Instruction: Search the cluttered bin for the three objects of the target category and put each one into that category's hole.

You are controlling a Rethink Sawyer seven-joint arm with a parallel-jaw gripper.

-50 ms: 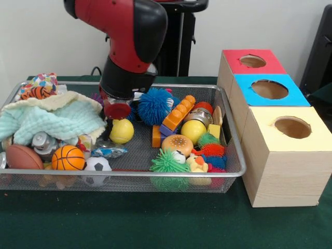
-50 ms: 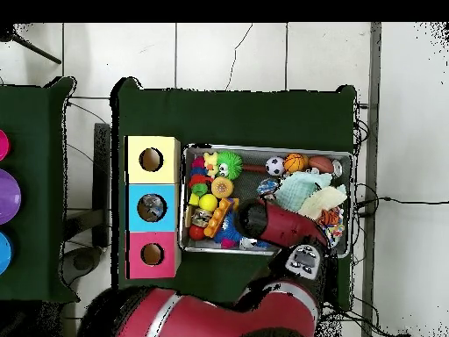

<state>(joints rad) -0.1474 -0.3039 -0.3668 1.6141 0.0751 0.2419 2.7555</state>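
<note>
The arm reaches down into the wire bin [image 1: 231,140], its gripper [image 1: 117,110] low beside a plain yellow ball [image 1: 121,131] on the mesh; whether it is open or holding anything cannot be told. A second, smooth yellow ball [image 1: 193,130] lies toward the bin's box end, next to the blue-topped box [image 1: 290,155] with its round hole [image 1: 292,127].

Glossy red rounded arm casing [image 1: 116,23], thick and tubular, smooth plastic shell. Bulbous black joint cap [image 1: 151,26] at elbow end. Black cylindrical wrist section [image 1: 124,80] below red shell. Small round red end piece [image 1: 117,110] beneath wrist. Overhead: grey panel with dark markings [image 2: 304,258] on black link.
</note>
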